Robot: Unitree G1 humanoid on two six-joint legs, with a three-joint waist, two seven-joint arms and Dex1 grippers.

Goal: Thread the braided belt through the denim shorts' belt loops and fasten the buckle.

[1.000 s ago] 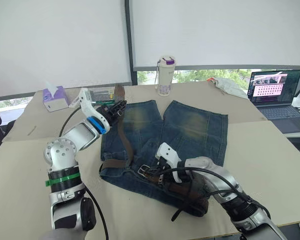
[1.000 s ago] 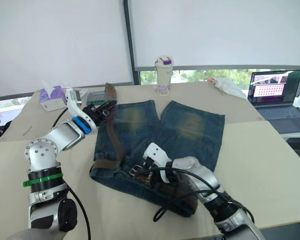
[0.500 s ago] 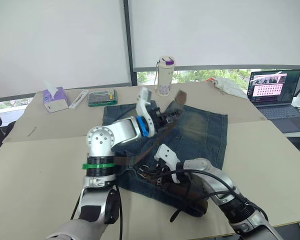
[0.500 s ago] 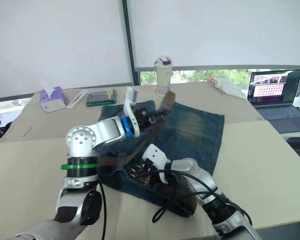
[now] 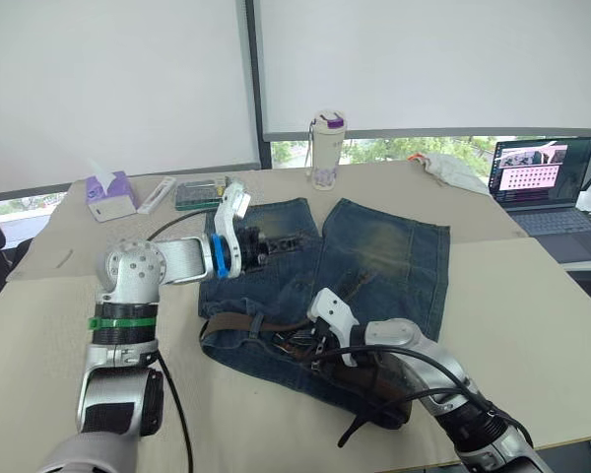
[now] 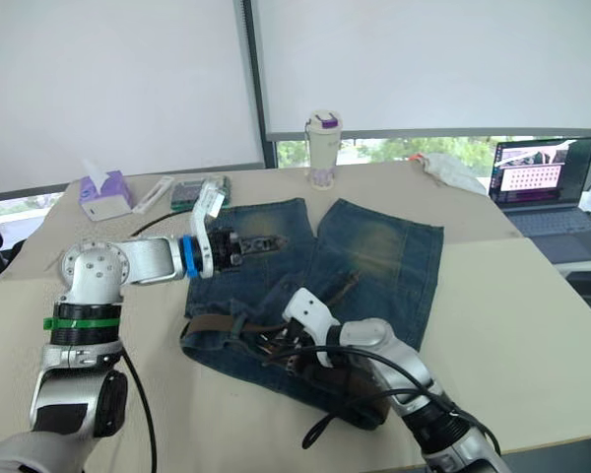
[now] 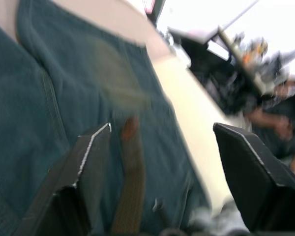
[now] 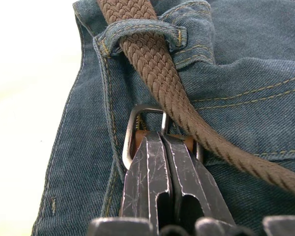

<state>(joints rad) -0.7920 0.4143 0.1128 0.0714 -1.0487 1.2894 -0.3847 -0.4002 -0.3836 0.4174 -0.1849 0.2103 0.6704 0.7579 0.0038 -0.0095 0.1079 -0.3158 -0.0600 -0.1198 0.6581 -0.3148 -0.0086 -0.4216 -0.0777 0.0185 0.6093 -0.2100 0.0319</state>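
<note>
We see the braided belt passing under one of the belt loops on the denim shorts, which lie flat on the table. The right gripper, fingers pressed together, pinches the buckle. The left gripper hovers above the shorts, fingers spread apart.

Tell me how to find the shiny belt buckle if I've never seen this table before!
Look for the blue denim shorts spread in the middle of the table. Go to their near edge, the waistband, where the right gripper is pinched shut. The buckle is the small silver metal frame at its fingertips, the only shiny thing there, next to the brown braided belt.
</note>
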